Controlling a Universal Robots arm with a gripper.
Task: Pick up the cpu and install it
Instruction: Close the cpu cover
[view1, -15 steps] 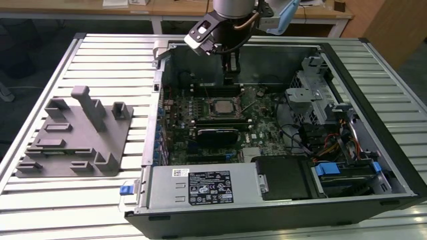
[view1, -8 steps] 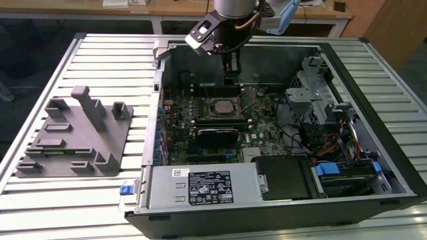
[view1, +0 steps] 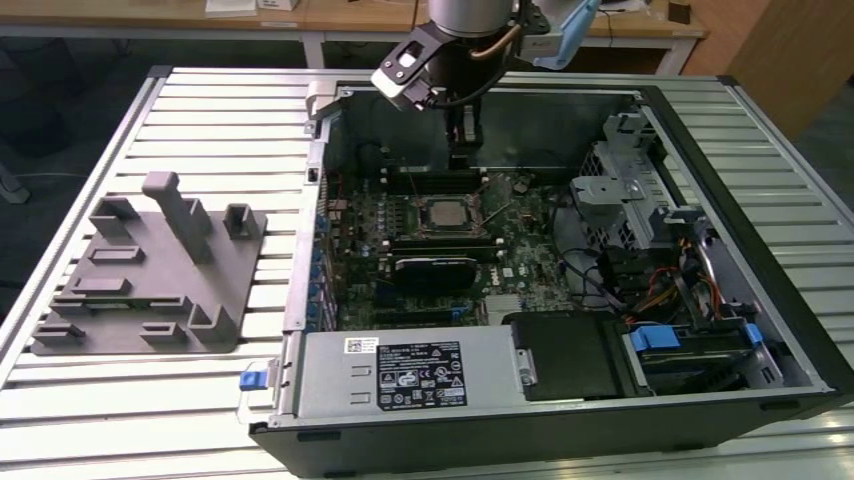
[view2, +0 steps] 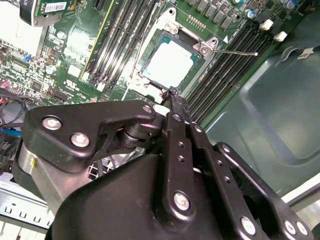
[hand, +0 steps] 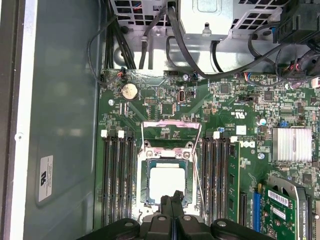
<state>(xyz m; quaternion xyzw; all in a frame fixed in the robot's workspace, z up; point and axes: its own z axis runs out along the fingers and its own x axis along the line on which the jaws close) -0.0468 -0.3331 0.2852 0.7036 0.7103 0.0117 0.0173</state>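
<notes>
table (view1: 747, 110): slatted metal; bears all the rest
computer case (view1: 561, 430): open, lying on its side
grey fixture (view1: 147, 290): on the table at the exterior view's left; apart from the case
motherboard (view1: 521, 260): flat on the case floor
gripper (hand: 172, 199): clenched, fingers pressed together on nothing; poised above the motherboard, near the socket
cpu (hand: 166, 181): seated in the socket; retention frame (hand: 171, 131) raised

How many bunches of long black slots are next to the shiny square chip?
2. One bunch of slots lies on one side of the cpu, the other bunch opposite.
</notes>
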